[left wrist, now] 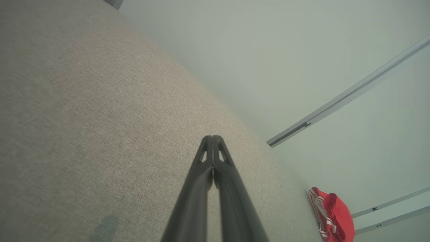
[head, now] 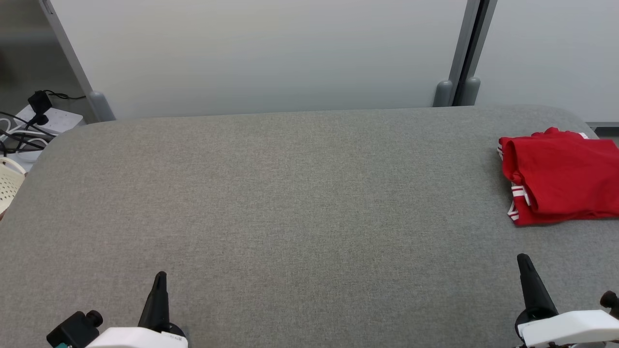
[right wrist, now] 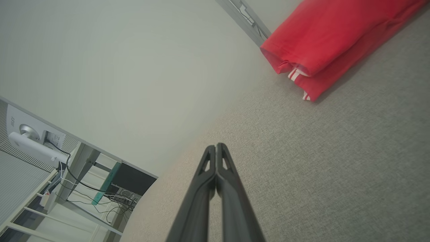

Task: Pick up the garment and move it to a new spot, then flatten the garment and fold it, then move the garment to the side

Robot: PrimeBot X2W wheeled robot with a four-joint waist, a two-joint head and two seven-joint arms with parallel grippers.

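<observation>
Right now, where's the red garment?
In the head view, the garment lies folded at the right edge of the table, ahead of the right claw.

Grey fabric-covered table (head: 290,193) — white plastic power strip (head: 51,120) at ten o'clock, cream perforated basket (head: 8,183) at nine o'clock.

A grey, cloth-covered table (head: 290,193) with rounded far corners bears a folded red garment (head: 563,176), white stripes showing along one edge. The garment lies flat ahead of the right gripper (head: 523,259) and slightly to its right, not touching it, and well apart from the left gripper (head: 160,276).
</observation>
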